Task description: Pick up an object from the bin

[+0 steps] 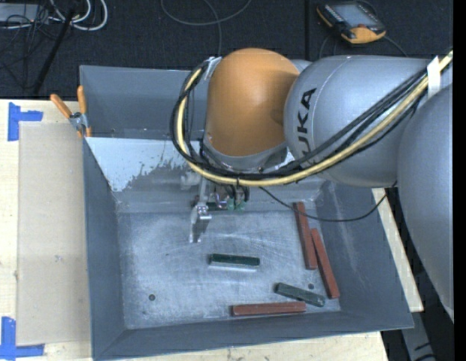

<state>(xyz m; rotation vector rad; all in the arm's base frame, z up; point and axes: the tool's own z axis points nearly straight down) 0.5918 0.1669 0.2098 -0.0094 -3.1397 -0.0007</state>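
My gripper (198,224) hangs just under the orange wrist cover (244,100), low over the back middle of the bin (105,232). From this angle I cannot tell how wide it is set, and I see nothing held in it. The nearest thing is a dark green bar (234,261), lying flat on the floor just in front and to the right of the tool, apart from it. Its long axis runs left to right across the view, the right end dipping slightly toward the front wall. Open scuffed floor lies on all sides of it, widest to the left. Further out, two reddish bars (314,250) lie side by side along the right wall, a darker bar (299,294) sits tilted near the front right, and a reddish-brown bar (268,308) lies along the front wall.
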